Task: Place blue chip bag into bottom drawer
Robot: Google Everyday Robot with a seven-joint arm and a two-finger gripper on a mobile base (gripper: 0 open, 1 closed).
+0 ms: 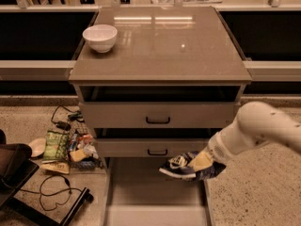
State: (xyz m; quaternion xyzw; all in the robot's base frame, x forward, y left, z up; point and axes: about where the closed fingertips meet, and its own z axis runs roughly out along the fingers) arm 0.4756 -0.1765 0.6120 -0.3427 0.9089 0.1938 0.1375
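Note:
The blue chip bag [181,166] is a crinkled dark-blue foil bag with a white patch. My gripper [200,163] is shut on it and holds it in the air, low, over the right side of the bottom drawer [141,192]. That drawer is pulled out toward the camera, a wide shallow tray with a plain floor. The bag hangs just below the front of the middle drawer [157,148]. My white arm [258,128] reaches in from the right.
A white bowl [99,36] stands at the back left of the cabinet top [178,46]. The top drawer [157,114] is closed. A green snack bag [56,145], other packets and cables lie on the floor at the left.

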